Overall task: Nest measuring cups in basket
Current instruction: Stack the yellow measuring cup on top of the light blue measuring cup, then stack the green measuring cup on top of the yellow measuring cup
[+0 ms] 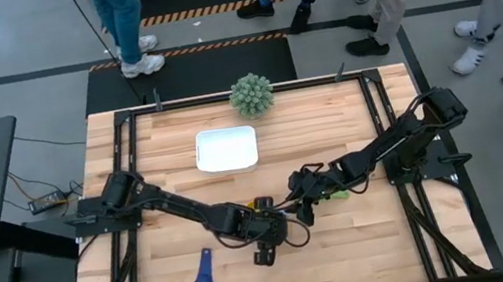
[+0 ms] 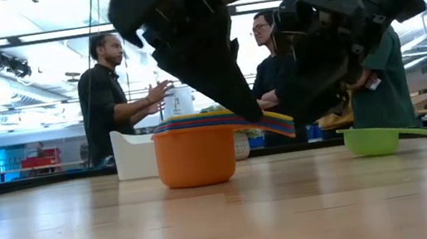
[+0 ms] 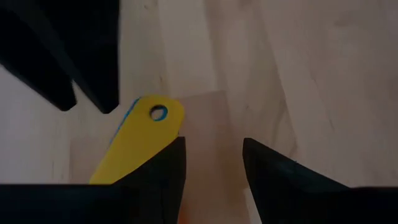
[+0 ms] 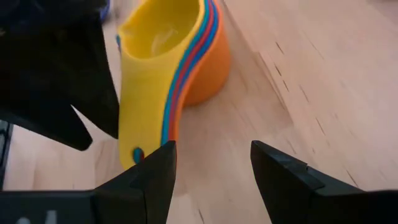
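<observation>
Cups (image 2: 195, 150) stacked on table (image 1: 349, 247) — both end effectors open beside them.

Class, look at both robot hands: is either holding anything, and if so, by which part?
Neither holds anything. The left hand and right hand are open; the handle of the nested cups lies outside both gaps.

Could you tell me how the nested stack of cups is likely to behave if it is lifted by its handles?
The stack looks like thin plastic, so probably light. Its handles lie stacked, pointing to one side, so the cups might separate or tilt when lifted. The wide orange cup sits flat, so a push likely slides rather than rolls it.
</observation>
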